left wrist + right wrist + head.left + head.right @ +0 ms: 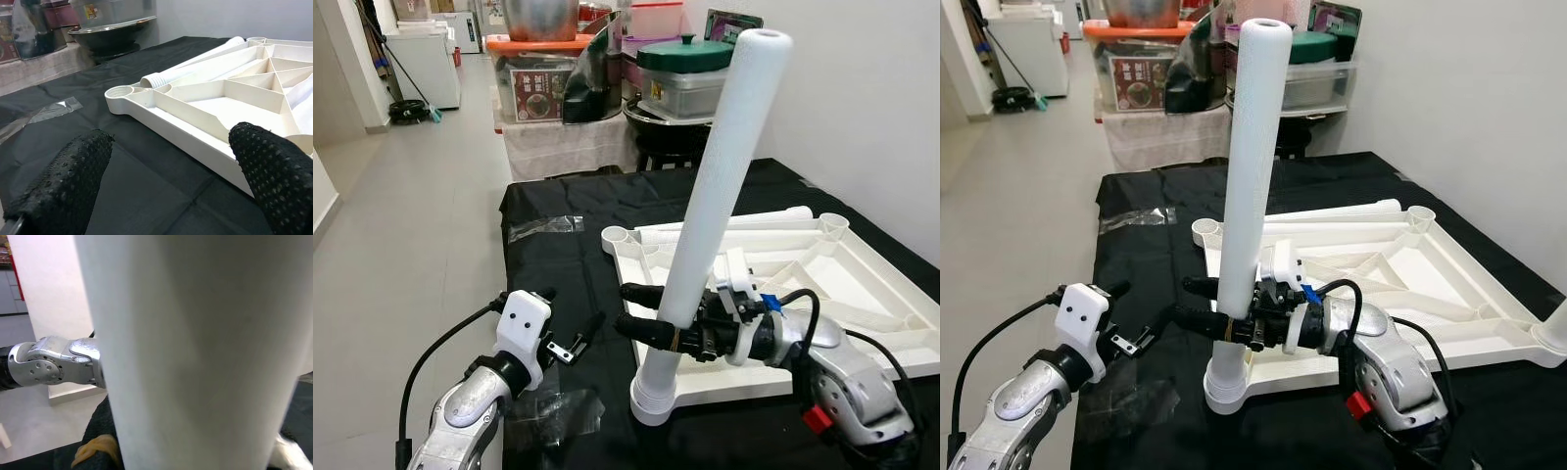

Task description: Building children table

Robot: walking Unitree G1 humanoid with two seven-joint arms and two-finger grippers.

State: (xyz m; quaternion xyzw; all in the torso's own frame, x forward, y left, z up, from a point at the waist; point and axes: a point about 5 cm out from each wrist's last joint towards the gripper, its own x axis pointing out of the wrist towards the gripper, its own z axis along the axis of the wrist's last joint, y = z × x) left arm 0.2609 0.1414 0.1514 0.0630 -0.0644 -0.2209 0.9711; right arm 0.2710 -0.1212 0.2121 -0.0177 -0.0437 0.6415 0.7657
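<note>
The right claw (641,311) gripped the white table leg (710,211), upright in a corner socket of the upturned tabletop (862,284). The left claw (576,343) hovered open above the black-draped worktop (558,264).

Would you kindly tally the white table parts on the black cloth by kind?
Tabletop, lying upside down: 1
Leg standing in a corner socket, held by the right gripper: 1
Legs lying loose along the tabletop's far edge: 2
Leg standing in the near right corner socket: 1
Total: 5
</note>
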